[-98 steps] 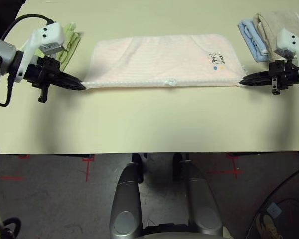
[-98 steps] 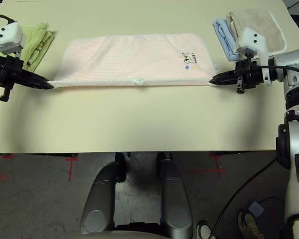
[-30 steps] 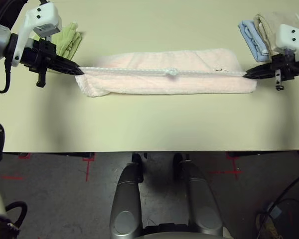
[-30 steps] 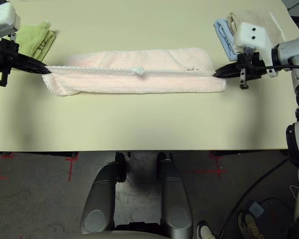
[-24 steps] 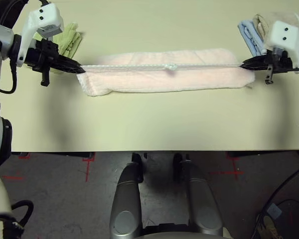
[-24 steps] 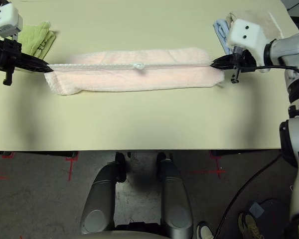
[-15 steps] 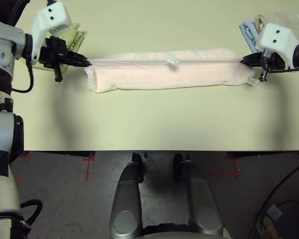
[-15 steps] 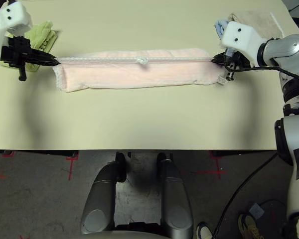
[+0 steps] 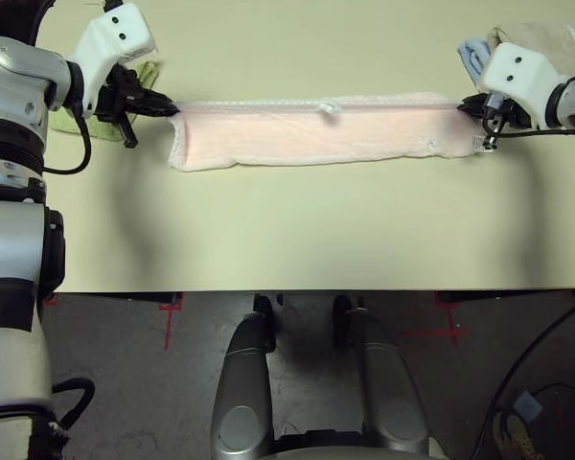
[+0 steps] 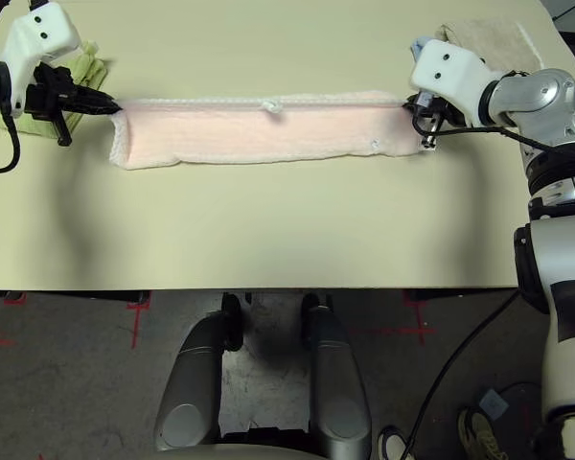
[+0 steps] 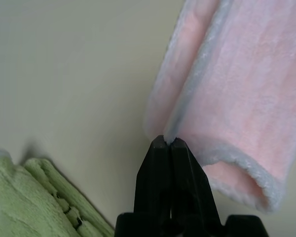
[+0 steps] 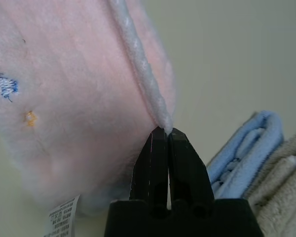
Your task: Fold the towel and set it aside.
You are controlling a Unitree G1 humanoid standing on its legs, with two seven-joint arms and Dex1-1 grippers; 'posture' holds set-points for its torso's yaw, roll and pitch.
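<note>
The pale pink towel (image 9: pixel 316 134) lies folded into a long narrow band across the far part of the table, its white stitched edge along the far side. My left gripper (image 9: pixel 170 108) is shut on the towel's far left corner (image 11: pixel 166 138). My right gripper (image 9: pixel 467 102) is shut on the far right corner (image 12: pixel 166 127). A small white tag (image 12: pixel 63 217) hangs at the towel's right end, and small coloured embroidery (image 12: pixel 2 86) shows near that corner.
A light green folded towel (image 10: pixel 84 69) lies at the far left behind my left gripper. Light blue (image 12: pixel 246 158) and beige (image 10: pixel 489 38) folded towels lie at the far right behind my right gripper. The near half of the table (image 9: pixel 316 230) is bare.
Both grippers have carried the towel's held edge away from me, laying it over onto the far side. The fold has flattened into a narrower band.
</note>
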